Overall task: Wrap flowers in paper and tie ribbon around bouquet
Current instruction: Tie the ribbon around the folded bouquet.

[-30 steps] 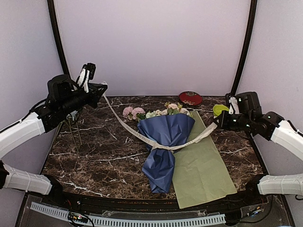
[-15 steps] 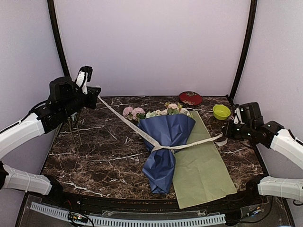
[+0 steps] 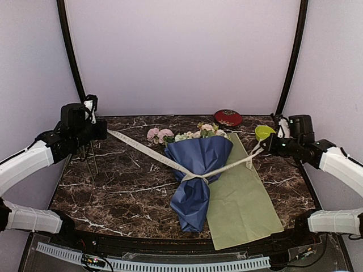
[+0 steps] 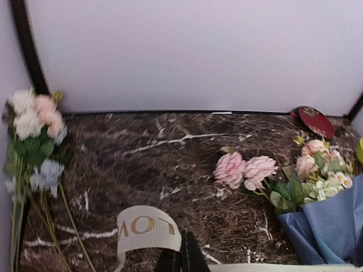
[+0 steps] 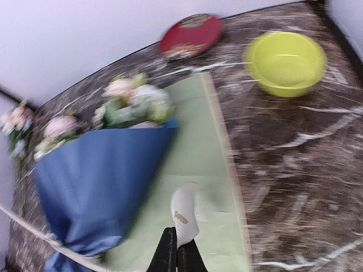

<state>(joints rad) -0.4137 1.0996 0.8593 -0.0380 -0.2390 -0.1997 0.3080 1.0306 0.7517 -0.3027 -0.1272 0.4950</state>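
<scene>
The left fingers (image 4: 190, 256) are shut on one end of the ribbon (image 4: 148, 226), and the right fingers (image 5: 169, 252) are shut on the other end.

Only the overhead view shows the whole run. From the left fingers, above the far left part of the surface (image 3: 113, 181), the ribbon slopes down to a crossing at the waist of the bouquet (image 3: 195, 170). From there it rises to the right fingers near the far right corner.

The left wrist view shows what the overhead view cannot resolve: gold-brown letters on the cream band, which curls in a loop just beyond the fingertips. It also shows a bunch of spare stems (image 4: 31, 130) by the left edge. The right wrist view is blurred. It shows a short cream tail poking past the fingertips, with a yellow-green bowl (image 5: 285, 61) and a red round disc (image 5: 191, 35) by the far edge.

The bouquet lies in the middle of the surface, heads toward the far edge and pinched end toward the near edge. The paper (image 3: 198, 156) is dark blue, fanned wide at the top and gathered below the ribbon. The flowers (image 3: 193, 133), pink, cream and pale green, show above its rim. The bouquet's right side rests on a yellow-green sheet (image 3: 241, 204) that reaches the near edge. It sits between the two sets of fingers, well apart from both.
</scene>
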